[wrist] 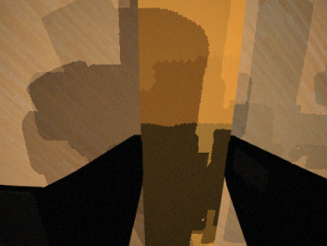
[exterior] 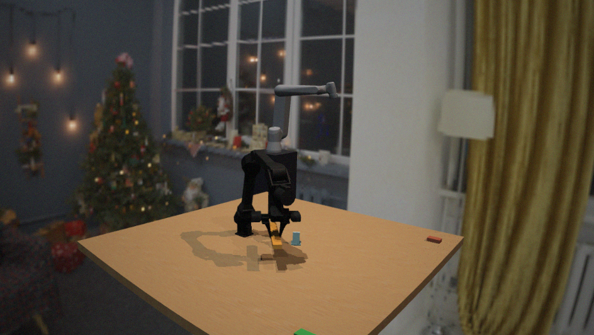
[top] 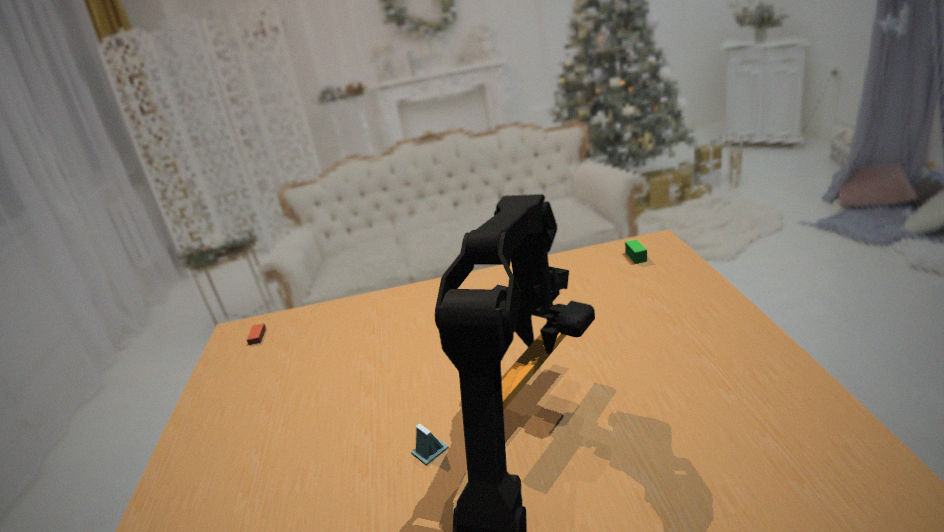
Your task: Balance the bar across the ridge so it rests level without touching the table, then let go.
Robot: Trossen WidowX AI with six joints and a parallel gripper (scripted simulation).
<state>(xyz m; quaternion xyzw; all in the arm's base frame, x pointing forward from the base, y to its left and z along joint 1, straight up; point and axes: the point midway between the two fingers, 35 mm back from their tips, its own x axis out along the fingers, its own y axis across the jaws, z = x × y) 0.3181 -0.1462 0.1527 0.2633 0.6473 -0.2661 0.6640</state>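
Note:
An orange bar (top: 518, 378) (exterior: 276, 244) (wrist: 175, 102) is held above the table, its shadow apart from it. My gripper (top: 540, 346) (exterior: 275, 236) (wrist: 183, 145) is shut on the bar, with one finger against each long side. In the top view the arm hides the bar's near end. The ridge, a small blue-grey upright on a flat square base (top: 428, 446) (exterior: 296, 238), stands on the table. It is left of the bar in the top view and right of it in the exterior view. The bar does not touch it. The ridge is not in the wrist view.
A red block (top: 255, 333) (exterior: 434, 239) lies near one table corner, and a green block (top: 635, 252) (exterior: 304, 332) near another. Both are far from the gripper. Behind the table in the exterior view, a grey arm (exterior: 305, 89) stands on a black pedestal.

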